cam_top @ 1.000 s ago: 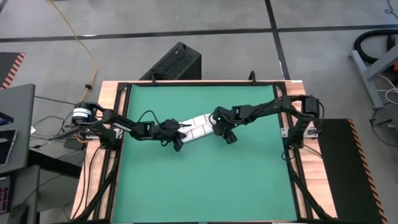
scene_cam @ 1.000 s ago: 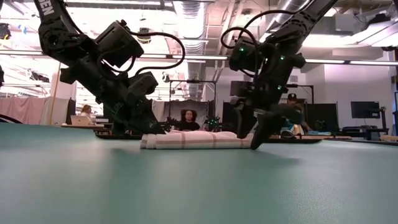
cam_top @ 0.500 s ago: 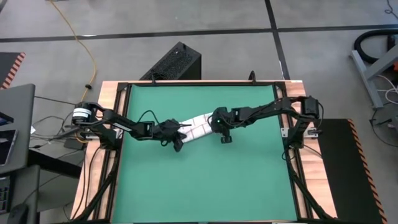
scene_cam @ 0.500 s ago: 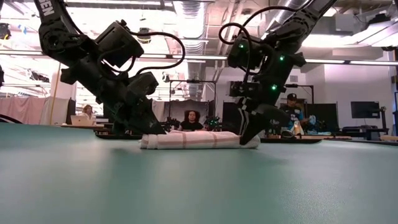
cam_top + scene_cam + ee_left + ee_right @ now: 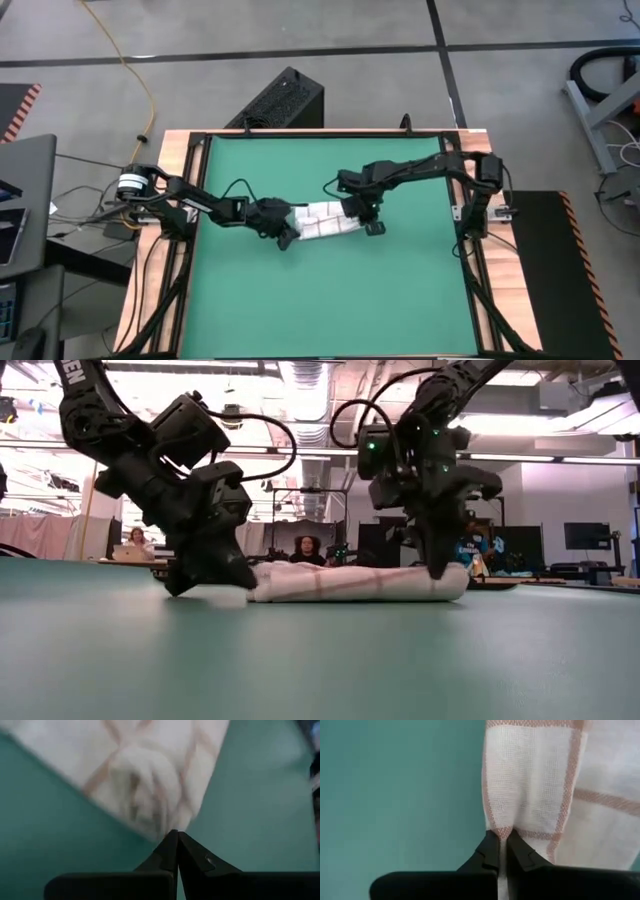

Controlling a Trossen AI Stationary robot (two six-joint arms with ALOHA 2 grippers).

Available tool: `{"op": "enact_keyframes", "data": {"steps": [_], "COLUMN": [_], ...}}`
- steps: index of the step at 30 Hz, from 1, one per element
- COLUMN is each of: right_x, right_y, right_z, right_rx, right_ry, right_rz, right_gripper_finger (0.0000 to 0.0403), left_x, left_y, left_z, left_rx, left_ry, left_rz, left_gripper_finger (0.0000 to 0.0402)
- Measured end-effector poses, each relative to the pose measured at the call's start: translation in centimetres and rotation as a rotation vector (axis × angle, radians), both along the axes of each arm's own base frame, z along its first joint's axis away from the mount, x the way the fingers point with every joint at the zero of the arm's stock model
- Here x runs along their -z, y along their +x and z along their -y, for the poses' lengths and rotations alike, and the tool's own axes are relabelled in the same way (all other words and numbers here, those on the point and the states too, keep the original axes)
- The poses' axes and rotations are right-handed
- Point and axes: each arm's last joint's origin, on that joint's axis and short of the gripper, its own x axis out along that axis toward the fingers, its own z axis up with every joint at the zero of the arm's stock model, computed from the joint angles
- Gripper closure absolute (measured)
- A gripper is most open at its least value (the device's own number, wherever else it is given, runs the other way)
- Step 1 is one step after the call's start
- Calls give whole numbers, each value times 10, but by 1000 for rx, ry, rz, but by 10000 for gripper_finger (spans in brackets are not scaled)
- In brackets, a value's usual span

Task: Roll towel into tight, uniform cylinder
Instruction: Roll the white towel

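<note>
The towel [image 5: 325,220], white with thin red grid lines, lies as a short thick roll on the green mat [image 5: 320,300], near its middle. In the low view the towel [image 5: 350,582] stretches between both arms. My left gripper [image 5: 288,237] is shut at the roll's left end, and the left wrist view shows the coiled end [image 5: 145,805] just past its tips [image 5: 175,834]. My right gripper [image 5: 362,218] is shut on the towel's right end. My left gripper's shut fingertips [image 5: 172,845] meet the roll's left end [image 5: 165,827], slanting down from the table's left. Whether any cloth is caught between them I cannot tell. That end rests on the mat [image 5: 228,597]. My right gripper pinches a fold of cloth at the roll's right end [image 5: 499,827] between its two fingertips. It comes steeply from above [image 5: 445,568]. The cloth runs straight away from the tips, and the roll's underside stays on the mat.
A wooden frame [image 5: 180,150] borders the green mat, with wide bare mat toward the near edge. A black box [image 5: 285,100] stands beyond the far edge. People [image 5: 303,552] sit in the room behind the table.
My right gripper has shut from wide open onto the towel's right end, tipped more steeply down and risen a little. That end has swung toward the near edge, and the roll looks longer and thicker in the low view. My left gripper has turned, its fingers shifting a little toward the near edge.
</note>
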Motion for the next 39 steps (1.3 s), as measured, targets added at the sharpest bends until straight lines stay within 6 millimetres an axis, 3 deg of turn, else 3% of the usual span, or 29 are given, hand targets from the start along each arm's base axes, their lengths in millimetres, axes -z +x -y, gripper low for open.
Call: {"op": "enact_keyframes", "data": {"steps": [5, 11, 16, 19, 22, 27, 33, 39], "right_x": [4, 7, 6, 5, 5, 4, 2, 5], "right_y": [-11, -18, -19, -20, -20, -20, -20, -20], "right_z": [14, 27, 33, 35, 34, 31, 30, 36], "right_rx": [28, 44, 42, 47, 45, 39, 48, 90], "right_ry": [66, 158, 187, 214, 255, 280, 335, 343], "right_rz": [-32, 3, 31, 44, 56, 46, 61, 54], "right_gripper_finger": [385, 385, 385, 385, 385, 385, 385, 385], "left_x": [-10, -47, -86, -97, -92, -64, -39, -35], "left_y": [3, 12, 33, 47, 54, 61, 72, 75], "left_z": [7, 7, 0, -13, -31, -50, -50, -40], "left_rx": [37, 17, 3, 25, 67, 125, 189, 212], "left_ry": [-23, 71, 404, 571, 525, 442, 331, 316], "left_rz": [76, 199, 188, 179, 200, 167, 203, 199], "left_gripper_finger": [402, 402, 402, 402, 402, 402, 402, 402]}}
